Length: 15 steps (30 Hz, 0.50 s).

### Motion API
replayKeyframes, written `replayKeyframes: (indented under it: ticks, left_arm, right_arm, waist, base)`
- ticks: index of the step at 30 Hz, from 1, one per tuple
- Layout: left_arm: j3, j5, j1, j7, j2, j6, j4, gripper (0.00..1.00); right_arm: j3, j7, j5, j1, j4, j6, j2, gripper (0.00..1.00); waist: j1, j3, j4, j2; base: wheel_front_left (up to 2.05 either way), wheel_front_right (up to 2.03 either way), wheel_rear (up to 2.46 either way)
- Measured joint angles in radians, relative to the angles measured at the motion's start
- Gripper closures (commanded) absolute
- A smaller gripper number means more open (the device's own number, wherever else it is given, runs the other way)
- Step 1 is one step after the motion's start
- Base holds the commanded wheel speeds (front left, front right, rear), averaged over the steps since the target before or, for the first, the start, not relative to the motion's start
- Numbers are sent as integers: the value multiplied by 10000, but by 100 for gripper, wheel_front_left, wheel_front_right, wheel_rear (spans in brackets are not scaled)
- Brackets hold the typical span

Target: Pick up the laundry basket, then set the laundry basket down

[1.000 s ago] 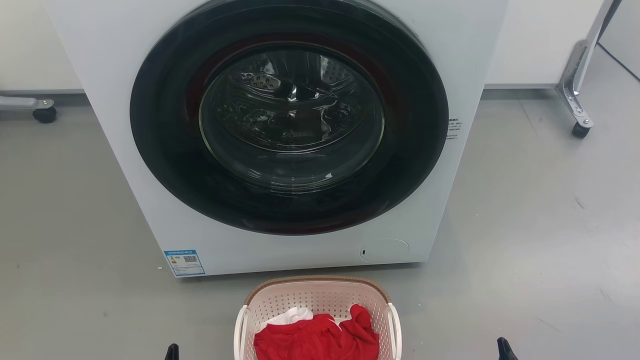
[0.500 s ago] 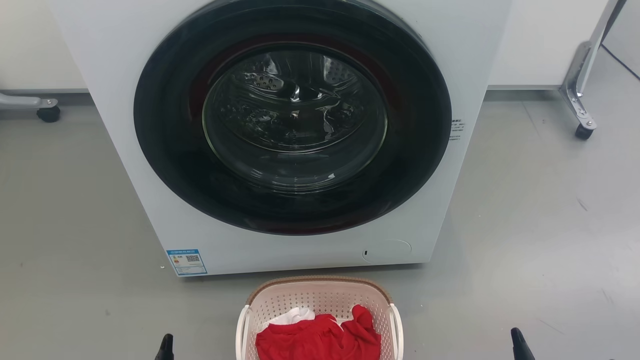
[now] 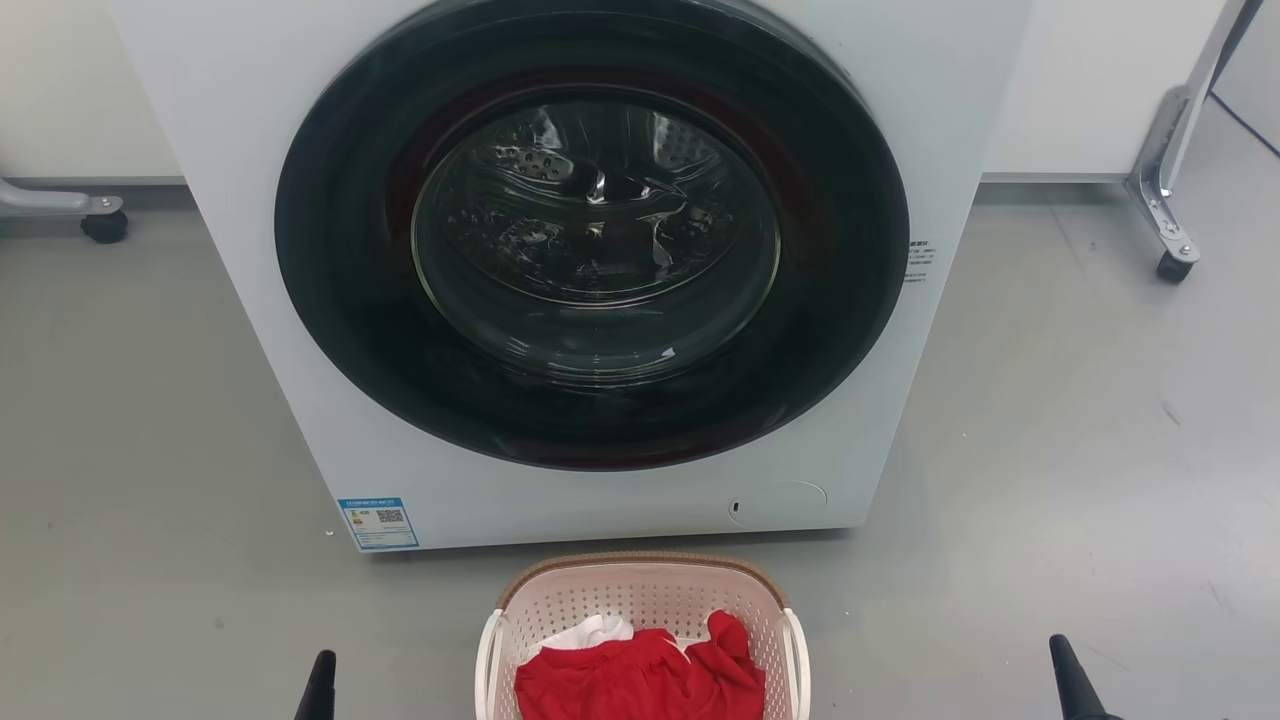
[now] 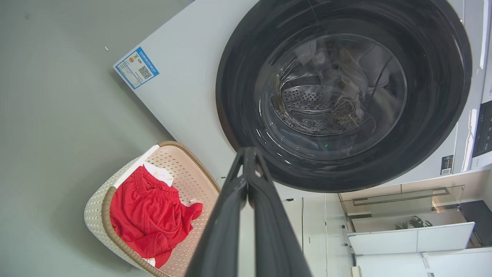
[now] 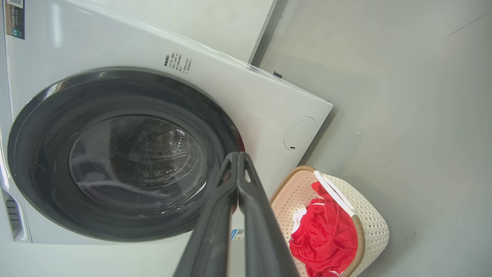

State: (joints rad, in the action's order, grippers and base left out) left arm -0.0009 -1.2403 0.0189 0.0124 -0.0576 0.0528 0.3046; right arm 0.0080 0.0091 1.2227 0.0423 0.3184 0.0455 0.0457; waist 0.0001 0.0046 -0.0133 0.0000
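Note:
The laundry basket (image 3: 640,600), pale pink-cream with a brown woven rim and white side handles, stands on the grey floor just in front of the washer, holding red and white clothes. It also appears in the left wrist view as the basket (image 4: 177,169) and in the right wrist view as the basket (image 5: 369,219). My left gripper (image 3: 320,685) pokes up at the bottom edge, well left of the basket, and in its own view the left gripper (image 4: 249,152) has its fingers pressed together, empty. My right gripper (image 3: 1070,680) sits far right of the basket; the right gripper (image 5: 237,156) is likewise shut and empty.
A white front-loading washer (image 3: 300,300) with a closed dark round door (image 3: 595,230) rises right behind the basket. Metal frame legs on castors stand at the back left (image 3: 100,225) and back right (image 3: 1170,265). Grey floor lies on both sides of the basket.
Both gripper tips have spread outward, the left further left and the right further right, and rise a little higher in view. The camera has shifted slightly. The basket stays put.

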Motion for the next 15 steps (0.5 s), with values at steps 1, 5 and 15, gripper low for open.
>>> replayKeyframes:
  ticks: [1, 5, 15]
  left_arm:
    - [29, -105, 11, 48, 0, 12, 0, 100]
    - [167, -631, 149, 173, 27, 96, -2, 100]
    - [489, -1864, 314, 527, 59, 372, -13, 100]
  right_arm:
    - [-48, 54, 115, 32, -8, 27, 0, 100]
    - [-244, 211, 648, 112, -44, 148, -6, 100]
    - [-723, 531, 1935, 237, -86, 384, -15, 100]
  waist:
    - [0, -1, 5, 0]
    - [0, -5, 23, 0]
    - [0, -15, 71, 0]
  base:
    - [0, 0, 0]
    - [0, 0, 0]
    - [0, 0, 0]
